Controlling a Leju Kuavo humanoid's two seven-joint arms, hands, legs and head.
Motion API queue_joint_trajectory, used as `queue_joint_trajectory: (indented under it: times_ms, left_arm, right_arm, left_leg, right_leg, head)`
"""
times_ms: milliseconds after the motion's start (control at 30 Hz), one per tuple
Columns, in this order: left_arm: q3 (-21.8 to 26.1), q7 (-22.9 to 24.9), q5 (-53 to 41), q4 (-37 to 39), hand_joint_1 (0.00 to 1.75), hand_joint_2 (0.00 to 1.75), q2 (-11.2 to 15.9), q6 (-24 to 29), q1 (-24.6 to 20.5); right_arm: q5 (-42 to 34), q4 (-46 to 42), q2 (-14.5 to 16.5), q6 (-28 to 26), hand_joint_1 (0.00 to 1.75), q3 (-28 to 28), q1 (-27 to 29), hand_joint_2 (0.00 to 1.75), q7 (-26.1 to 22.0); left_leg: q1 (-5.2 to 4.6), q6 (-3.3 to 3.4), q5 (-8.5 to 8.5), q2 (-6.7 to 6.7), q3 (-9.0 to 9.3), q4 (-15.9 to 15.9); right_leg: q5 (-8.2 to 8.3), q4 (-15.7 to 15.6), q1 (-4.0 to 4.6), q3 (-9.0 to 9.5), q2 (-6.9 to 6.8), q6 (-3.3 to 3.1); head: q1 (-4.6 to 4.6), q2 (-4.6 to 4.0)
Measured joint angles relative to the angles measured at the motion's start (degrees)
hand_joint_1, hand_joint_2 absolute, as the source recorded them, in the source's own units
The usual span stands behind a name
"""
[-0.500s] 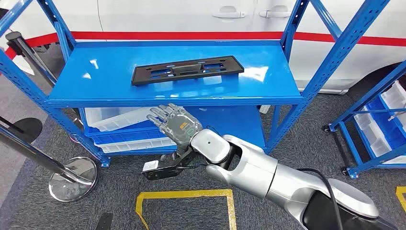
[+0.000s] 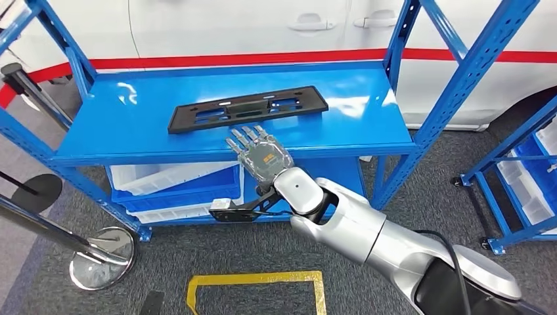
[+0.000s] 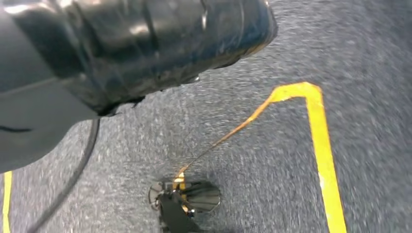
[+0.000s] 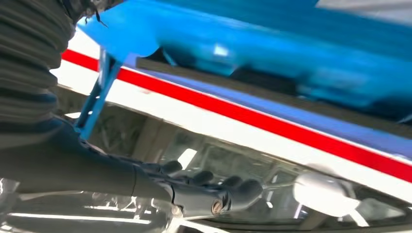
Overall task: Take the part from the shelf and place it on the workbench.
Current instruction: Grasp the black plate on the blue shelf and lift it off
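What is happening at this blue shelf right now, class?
A silver humanoid robot is reaching its right hand toward a flat black plastic plate-holder-shaped part lying on the top level of the blue metal shelf. The hand, fingers extended and apart, is at the shelf's front edge, short of the part and holding nothing. The part is not yet picked up.

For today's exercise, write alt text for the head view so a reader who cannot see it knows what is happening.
The robot's right hand, fingers spread and holding nothing, reaches up to the front edge of a blue shelf, just short of a flat black part lying on it. Behind stands a white car with a red stripe; grey carpet lies below.
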Motion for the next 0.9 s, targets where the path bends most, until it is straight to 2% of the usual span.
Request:
queue_joint_trajectory:
  times_ms: [67,100,133,167,200,233,267,300,333,433,500,567,600,633,667,733,767,800,833,900]
  left_arm:
    - [-0.25,0.14,-0.12,0.00,0.00,0.00,-0.06,-0.01,-0.05]
    - [-0.31,0.19,-0.12,0.00,0.00,0.00,-0.05,-0.01,-0.01]
    - [-0.35,0.20,-0.12,0.00,0.00,0.00,-0.05,0.00,0.05]
    - [-0.38,0.21,-0.12,0.00,0.00,0.00,-0.04,0.01,0.07]
    - [-0.41,0.22,-0.13,0.00,0.00,0.00,-0.04,0.01,0.06]
    - [-0.48,0.26,-0.14,0.00,0.00,0.00,-0.04,0.01,0.00]
    - [-0.57,0.29,-0.14,0.00,0.00,0.00,-0.03,0.03,-0.07]
    - [-0.70,0.34,-0.16,0.00,0.00,0.00,-0.03,0.07,-0.13]
    - [-0.84,0.44,-0.18,0.00,0.00,0.00,-0.03,0.13,-0.15]
    - [-1.36,0.75,-0.21,0.00,0.00,0.00,-0.08,0.40,-0.11]
    - [-1.67,0.86,-0.23,0.00,0.00,0.00,-0.13,0.44,-0.30]
    - [-1.80,0.96,-0.23,0.00,0.00,0.00,-0.13,0.43,-0.50]
    - [-1.83,1.04,-0.23,0.00,0.00,0.00,-0.13,0.43,-0.52]
    - [-1.87,1.10,-0.22,0.00,0.00,0.00,-0.13,0.42,-0.49]
    - [-1.95,1.15,-0.21,0.00,0.00,0.00,-0.13,0.42,-0.45]
    - [-2.29,1.19,-0.16,0.00,0.00,0.00,-0.14,0.40,-0.43]
    - [-2.51,1.19,-0.14,0.00,0.00,0.00,-0.14,0.38,-0.48]
    - [-2.74,1.19,-0.11,0.00,0.00,0.00,-0.15,0.35,-0.55]
    - [-2.93,1.19,-0.09,0.00,0.00,0.00,-0.15,0.32,-0.61]
    - [-3.16,1.20,-0.08,0.00,0.00,0.00,-0.13,0.28,-0.69]
  right_arm:
    - [0.40,0.84,0.09,-0.31,0.00,-0.05,-0.06,1.75,0.14]
    - [0.45,1.23,0.10,-0.36,0.00,-0.06,0.03,1.75,0.17]
    - [0.46,1.61,0.11,-0.37,0.00,-0.08,0.09,1.75,0.20]
    - [0.46,1.94,0.13,-0.37,0.00,-0.15,0.13,1.75,0.23]
    - [0.46,2.24,0.17,-0.37,0.00,-0.27,0.12,1.75,0.28]
    - [0.46,2.57,0.22,-0.37,0.00,-0.39,0.09,1.75,0.36]
    - [0.49,2.91,0.28,-0.37,0.00,-0.50,0.05,1.75,0.45]
    - [0.54,3.31,0.34,-0.38,0.00,-0.57,0.06,1.75,0.51]
    - [0.61,3.75,0.38,-0.39,0.00,-0.63,0.10,1.75,0.55]
    - [0.98,5.28,0.50,-0.48,0.00,-0.97,0.22,1.75,0.54]
    - [1.24,6.31,0.54,-0.54,0.00,-1.27,0.20,1.75,0.49]
    - [1.40,7.25,0.56,-0.56,0.00,-1.43,0.41,1.75,0.43]
    - [1.45,7.72,0.57,-0.57,0.00,-1.44,0.63,1.75,0.40]
    - [1.54,8.18,0.58,-0.56,0.00,-1.44,0.85,1.75,0.38]
    - [1.61,8.64,0.60,-0.56,0.00,-1.44,0.99,1.75,0.37]
    - [1.85,9.45,0.78,-0.56,0.00,-1.45,1.02,1.75,0.36]
    - [2.02,9.84,0.96,-0.57,0.00,-1.45,0.98,1.75,0.34]
    - [2.22,10.19,1.23,-0.57,0.00,-1.46,0.96,1.75,0.31]
    - [2.39,10.50,1.53,-0.58,0.00,-1.47,1.01,1.75,0.26]
    - [2.62,10.93,2.04,-0.60,0.00,-1.48,1.16,1.75,0.10]
  left_leg:
    - [0.08,-0.42,-2.24,0.05,-4.51,7.14]
    - [0.09,-0.51,-2.18,0.05,-6.12,8.89]
    - [0.09,-0.49,-0.96,0.06,-6.75,8.52]
    - [0.09,-0.36,1.28,0.06,-6.36,6.10]
    - [0.07,-0.14,4.03,0.07,-5.25,2.25]
    - [-0.04,0.11,5.91,0.08,-4.11,-1.27]
    - [-0.20,0.41,6.82,0.09,-3.19,-4.06]
    - [-0.37,0.74,7.26,0.09,-2.67,-5.53]
    - [-0.54,1.04,6.93,0.07,-2.51,-5.80]
    - [-0.15,1.91,7.48,0.06,-1.74,-6.61]
    - [0.13,2.27,7.56,0.09,-1.23,-7.12]
    - [0.12,2.50,7.35,0.09,-1.07,-7.14]
    - [0.12,2.54,7.20,0.08,-0.99,-7.11]
    - [0.13,2.53,7.02,0.06,-0.85,-7.07]
    - [0.16,2.46,6.80,0.03,-0.69,-6.98]
    - [0.25,2.16,6.19,-0.05,-0.37,-6.56]
    - [0.20,1.91,5.87,-0.08,-0.39,-6.25]
    - [0.14,1.61,5.65,-0.09,-0.55,-5.99]
    - [0.08,1.30,5.56,-0.08,-0.71,-5.86]
    - [0.07,0.77,5.58,-0.04,-0.82,-5.93]
  right_leg:
    - [-0.47,0.07,0.11,0.39,0.01,-0.29]
    - [-0.76,0.17,0.17,0.61,0.04,-0.34]
    - [-1.09,0.31,0.20,0.86,0.09,-0.32]
    - [-1.46,0.47,0.21,1.19,0.14,-0.26]
    - [-1.84,0.62,0.22,1.56,0.17,-0.16]
    - [-2.15,0.71,0.25,1.88,0.18,-0.01]
    - [-2.39,0.79,0.29,2.03,0.18,0.18]
    - [-2.57,0.84,0.34,2.09,0.18,0.44]
    - [-2.73,0.81,0.38,2.10,0.17,0.74]
    - [-3.70,1.34,0.50,2.03,0.17,1.70]
    - [-6.10,5.57,0.37,0.02,0.13,2.28]
    - [-9.01,13.07,0.12,-4.02,0.09,2.69]
    - [-9.47,15.80,-0.01,-5.74,0.08,2.82]
    - [-8.86,16.62,-0.14,-6.55,0.08,2.92]
    - [-7.25,15.35,-0.27,-6.31,0.07,2.99]
    - [-2.85,8.57,-0.46,-3.62,0.06,2.94]
    - [-1.53,5.53,-0.40,-2.20,0.07,2.84]
    - [-1.04,3.31,-0.31,-1.18,0.11,2.59]
    - [-1.28,2.35,-0.17,-0.77,0.18,2.32]
    - [-1.72,1.74,-0.04,-0.49,0.32,1.68]
  head:
    - [-0.08,0.00]
    - [-0.07,0.00]
    - [-0.08,0.00]
    - [-0.08,0.00]
    - [-0.08,0.00]
    - [-0.04,0.00]
    - [-0.04,0.00]
    - [-0.02,0.00]
    - [0.00,0.00]
    - [0.08,0.00]
    - [0.30,0.00]
    - [0.47,0.00]
    - [0.48,0.00]
    - [0.48,0.00]
    - [0.49,0.00]
    - [0.49,0.00]
    - [0.49,0.00]
    - [0.49,0.00]
    - [0.47,0.00]
    - [0.45,0.00]
